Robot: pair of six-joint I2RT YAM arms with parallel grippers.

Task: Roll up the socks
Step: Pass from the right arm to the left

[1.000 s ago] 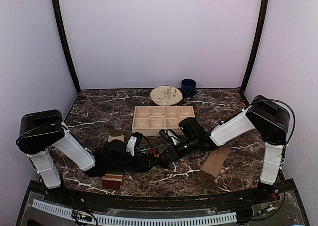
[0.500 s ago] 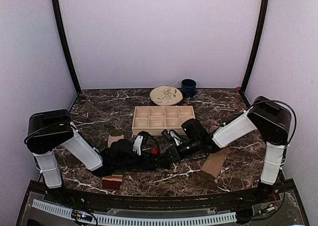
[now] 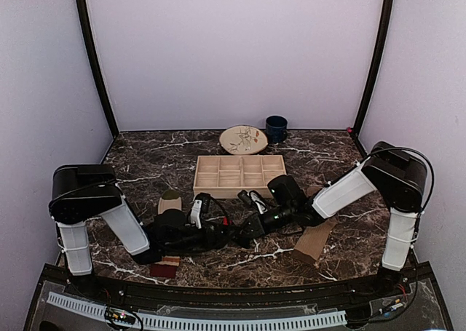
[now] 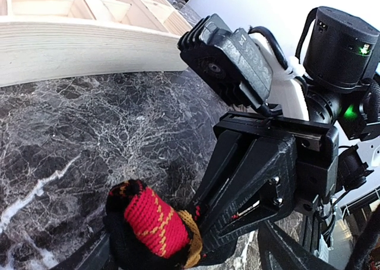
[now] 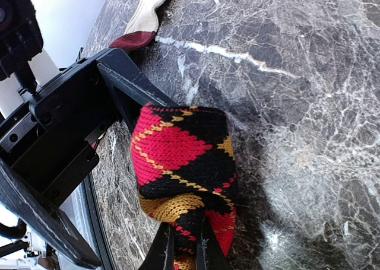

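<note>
- Nearest of all, toward the front edge of the counter [image 3: 145,167] and left of the wooden tray [image 3: 239,174], lies the striped sock [image 3: 165,264]. Only its maroon-banded end shows, with a dark rounded end closer to the tray. The left arm hides its middle.
- Just in front of the tray's near wall is the argyle sock [image 5: 181,157], wound into a short, fat roll of black, red and yellow. Whether it rests on the counter or hangs just above it cannot be told.
- The right fingers [image 5: 166,255] are pressed together, pinching the loose end of that roll. Only their ends show, at the bottom edge of the right wrist view.
- The left fingers [image 5: 127,80] are spread, one on each side of the roll, and one lies against its edge. In the left wrist view they are dark slivers cut off at the bottom corners.
- From overhead, the two black grippers meet in front of the tray and hide nearly all of the roll, leaving barely a red speck.
- In front of the tray's right corner lies the tan sock [image 3: 314,242], flat, with its far end under the right arm.
- Beyond the tray sits a plate [image 3: 243,139], its painted pattern too small to make out. A blue mug [image 3: 276,128] stands just beside it, near the back wall.
</note>
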